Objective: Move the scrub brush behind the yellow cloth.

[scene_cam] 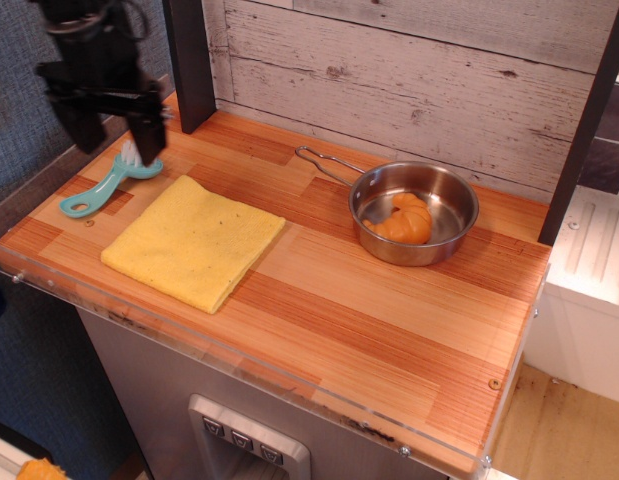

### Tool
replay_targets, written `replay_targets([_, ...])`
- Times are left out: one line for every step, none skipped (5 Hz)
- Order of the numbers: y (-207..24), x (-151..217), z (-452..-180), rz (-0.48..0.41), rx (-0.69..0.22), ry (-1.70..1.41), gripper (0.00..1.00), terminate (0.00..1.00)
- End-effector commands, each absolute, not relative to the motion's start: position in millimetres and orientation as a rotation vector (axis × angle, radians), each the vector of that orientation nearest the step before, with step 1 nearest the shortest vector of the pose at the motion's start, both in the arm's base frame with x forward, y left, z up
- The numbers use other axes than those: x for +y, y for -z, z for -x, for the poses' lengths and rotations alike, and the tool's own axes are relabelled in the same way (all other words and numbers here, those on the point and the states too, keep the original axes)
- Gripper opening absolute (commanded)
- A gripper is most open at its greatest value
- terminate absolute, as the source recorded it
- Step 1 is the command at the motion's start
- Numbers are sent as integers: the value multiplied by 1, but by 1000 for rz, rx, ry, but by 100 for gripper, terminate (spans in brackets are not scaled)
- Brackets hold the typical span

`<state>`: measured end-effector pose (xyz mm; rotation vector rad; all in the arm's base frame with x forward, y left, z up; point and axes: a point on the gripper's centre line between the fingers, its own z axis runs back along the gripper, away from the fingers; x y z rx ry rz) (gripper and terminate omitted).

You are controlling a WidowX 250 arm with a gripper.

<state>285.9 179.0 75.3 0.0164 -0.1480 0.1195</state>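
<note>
A: What sits at the upper left of the frame?

B: The black gripper [116, 133], hanging above the table's left rear corner. Its two fingers [147, 137] point downward and stand wide apart, with nothing between them. The right-hand finger overlaps the head of the scrub brush [107, 182] in this view; whether it touches the bristles cannot be told.

A: And the brush itself?

B: A light-teal brush with white bristles, lying flat on the wooden table [389, 300] at left of frame, head toward the upper right, looped handle end toward the lower left. It lies just beside the upper-left edge of the yellow cloth [194, 241], apart from it by a narrow strip of wood.

A: The cloth?

B: Flat, square, turned cornerwise, in the left-centre of the frame, near the table's front edge.

A: Right of centre?

B: A steel pan [415, 212] with a thin wire handle pointing to the upper left. Inside it rests an orange lumpy pastry [403, 219]. The pan stands well apart from the cloth, near the whitewashed plank wall [429, 70].
</note>
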Motion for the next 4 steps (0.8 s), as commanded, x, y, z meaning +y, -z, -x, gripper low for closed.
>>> replay_targets([-76, 212, -283, -47, -161, -86, 100, 0])
replay_targets([-65, 207, -287, -47, -152, -58, 100, 0])
replay_targets([-51, 206, -292, -70, -140, -26, 100, 0])
replay_targets([-38, 212, -295, -89, -107, -34, 100, 0])
